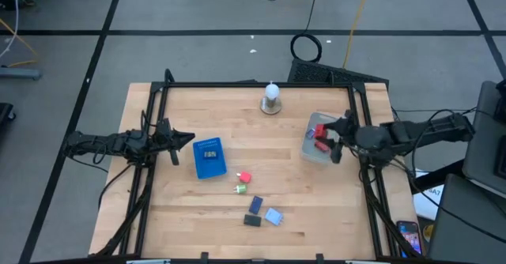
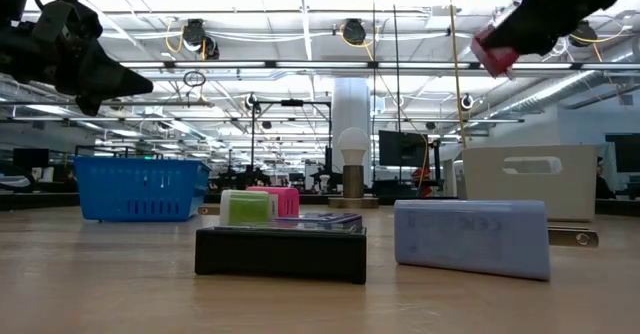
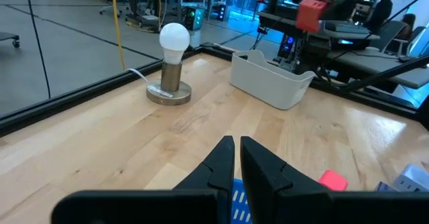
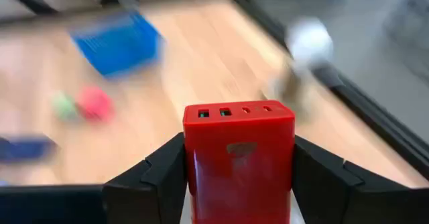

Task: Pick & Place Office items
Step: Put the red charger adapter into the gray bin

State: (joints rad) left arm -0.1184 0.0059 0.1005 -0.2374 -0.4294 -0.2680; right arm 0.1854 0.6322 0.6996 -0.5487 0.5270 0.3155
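- While the right gripper [image 1: 332, 140] hung above the white bin [image 1: 315, 154], its fingers were clamped on a red block [image 4: 239, 158].
- The left gripper [image 1: 185, 140], fingers nearly together and holding nothing, waited well away from the bin, beside the blue basket [image 1: 209, 158].
- Pink [image 1: 244, 177], green [image 1: 240, 189], black [image 1: 251, 220] and pale blue [image 1: 273, 216] pieces lay between basket and bin.

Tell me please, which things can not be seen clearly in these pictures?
- White bin, high view: the right gripper and its red block cover part of the inside, so any contents there are hidden.
- Blue basket, right wrist view: blurred, as are the green and pink pieces.
- Black piece, low view: it hides the lower parts of the pieces behind it.
- Left gripper, left wrist view: it hides the table under it.
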